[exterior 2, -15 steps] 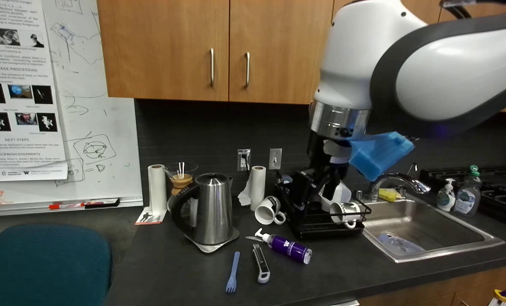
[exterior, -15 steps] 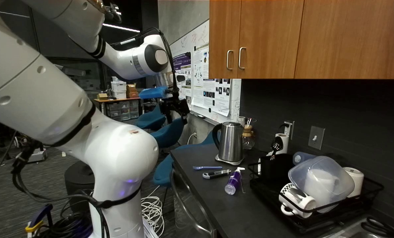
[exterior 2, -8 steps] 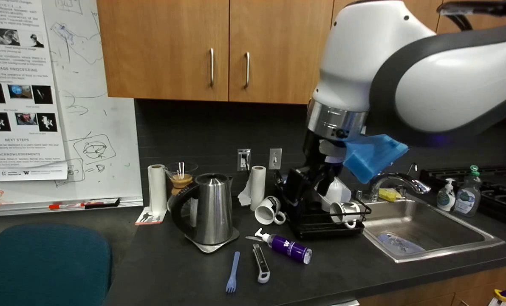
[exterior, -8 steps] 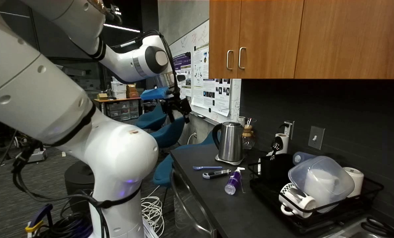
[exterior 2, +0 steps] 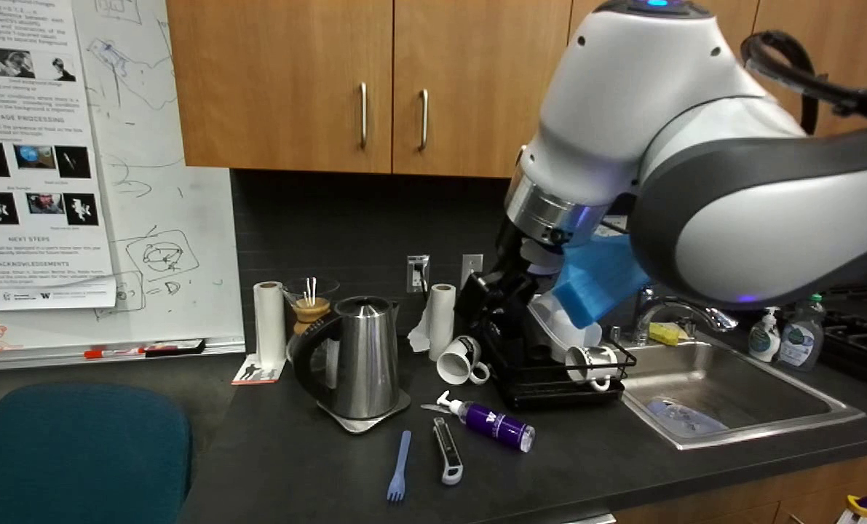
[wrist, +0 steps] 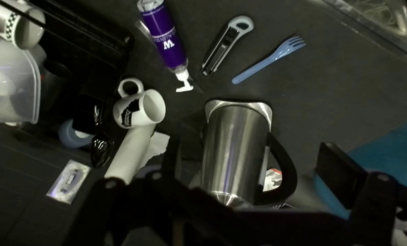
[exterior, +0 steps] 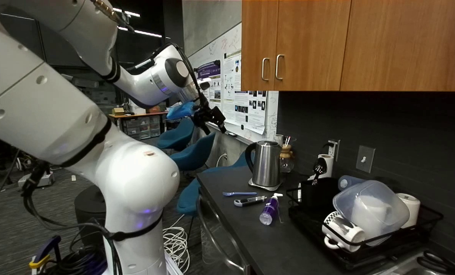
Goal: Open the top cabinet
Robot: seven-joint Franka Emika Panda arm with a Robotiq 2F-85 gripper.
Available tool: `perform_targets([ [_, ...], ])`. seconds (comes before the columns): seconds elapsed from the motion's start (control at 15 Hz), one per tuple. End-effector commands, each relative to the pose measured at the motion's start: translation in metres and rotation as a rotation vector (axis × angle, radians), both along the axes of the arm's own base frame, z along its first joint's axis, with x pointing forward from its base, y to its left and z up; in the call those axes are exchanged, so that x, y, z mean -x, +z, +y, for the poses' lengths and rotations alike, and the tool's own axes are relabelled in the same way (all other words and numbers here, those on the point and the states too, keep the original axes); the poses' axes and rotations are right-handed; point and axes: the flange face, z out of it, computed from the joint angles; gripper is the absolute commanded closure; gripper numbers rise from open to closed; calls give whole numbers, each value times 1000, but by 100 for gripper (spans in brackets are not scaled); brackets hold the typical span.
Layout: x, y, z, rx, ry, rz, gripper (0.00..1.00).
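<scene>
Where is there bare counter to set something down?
In an exterior view, the counter is bare in front of the kettle, left of the fork, and between the purple bottle and the sink. The back, from kettle to dish rack, is crowded.

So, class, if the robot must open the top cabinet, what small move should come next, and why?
Probably raise the gripper toward one of the silver handles, jaws open. Both handled doors of the top cabinet look shut, the gripper shows lower than the handles in both exterior views, and its fingers stand apart in the wrist view.
</scene>
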Motion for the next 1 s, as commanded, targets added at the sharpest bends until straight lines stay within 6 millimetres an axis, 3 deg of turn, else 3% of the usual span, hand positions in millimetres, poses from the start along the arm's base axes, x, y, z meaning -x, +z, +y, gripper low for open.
perform_targets([
  [0.0,-1,12,10,64,-48,-143,0],
  [0.27,-1,22,24,171,-114,-292,0],
  [0.6,-9,34,57,286,-159,-460,0],
  [0.93,-40,65,86,386,-190,-595,0],
])
